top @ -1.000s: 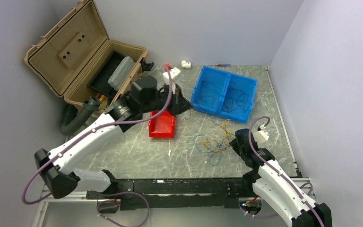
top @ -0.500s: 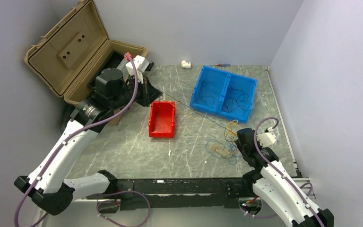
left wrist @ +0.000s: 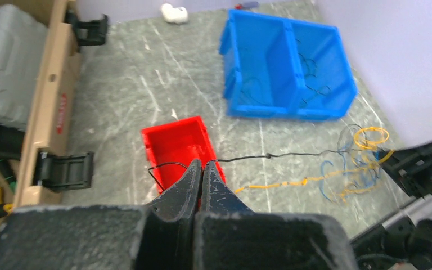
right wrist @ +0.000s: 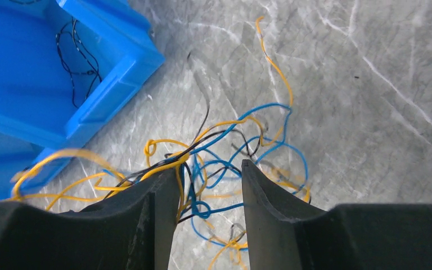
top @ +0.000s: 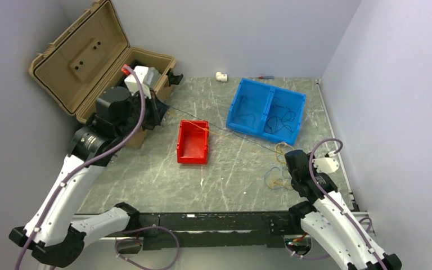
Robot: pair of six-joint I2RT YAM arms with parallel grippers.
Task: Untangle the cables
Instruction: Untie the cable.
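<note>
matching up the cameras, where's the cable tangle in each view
Top external: cable tangle lower right of centre, below the blue bin.
Left wrist: right side, mid-height, below the bin.
Right wrist: centre, running to the bottom edge.
Shared landmark: the blue bin, upper left in the right wrist view.

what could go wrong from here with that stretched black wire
1. The thin black wire runs taut from the shut left gripper into the yellow, blue and black wire tangle; the right gripper straddles it with jaws open, so a pull may drag the tangle.
2. The wire crosses the red plastic bin and could snag its rim.
</note>
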